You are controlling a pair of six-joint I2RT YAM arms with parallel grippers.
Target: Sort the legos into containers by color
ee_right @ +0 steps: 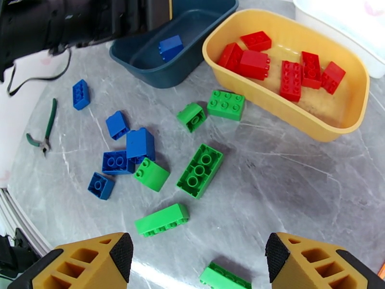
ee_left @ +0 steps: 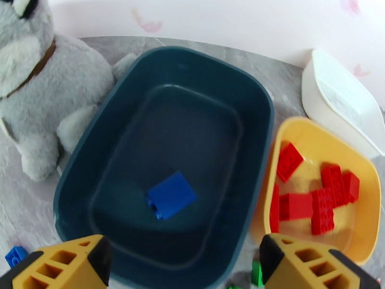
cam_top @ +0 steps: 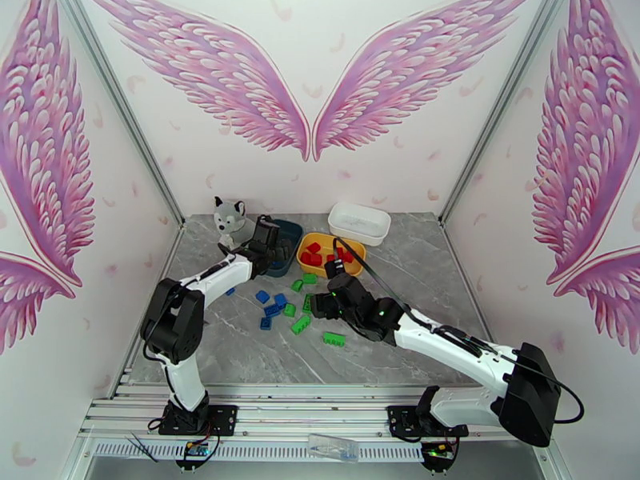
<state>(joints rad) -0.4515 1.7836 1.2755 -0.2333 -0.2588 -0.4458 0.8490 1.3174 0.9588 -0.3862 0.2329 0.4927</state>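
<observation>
A: While the overhead view is up, how far along is the sort?
B: Roughly halfway, I'd judge. The yellow tub (cam_top: 362,251), far of centre, holds the red bricks (cam_top: 312,256). The white tub (cam_top: 360,222) behind it looks bare. Loose blue bricks (cam_top: 272,304) and green bricks (cam_top: 302,324) lie on the bench (cam_top: 432,266) between the arms.
A: And the arms?
B: The left arm reaches far, with the left end effector (cam_top: 270,240) over the teal tub (cam_top: 294,238), just beside the plush husky (cam_top: 230,220). The right arm stretches from the near right toward the middle, with the right end effector (cam_top: 320,304) above the green bricks.
A: The left wrist view?
B: Its fingers (ee_left: 72,263) stand wide apart with nothing between them. Beneath them a single blue brick (ee_left: 171,194) lies on the teal tub's floor.
A: The right wrist view?
B: Those fingers (ee_right: 91,261) are spread wide too, and they are empty. Below are six green bricks and five loose blue bricks on the bench, and six red bricks in the yellow tub. Pliers (ee_right: 43,136) lie at the left, apart from the bricks.
A: What's left?
B: By my reckoning, every green brick goes to the white tub and the loose blue bricks go to the teal tub.
</observation>
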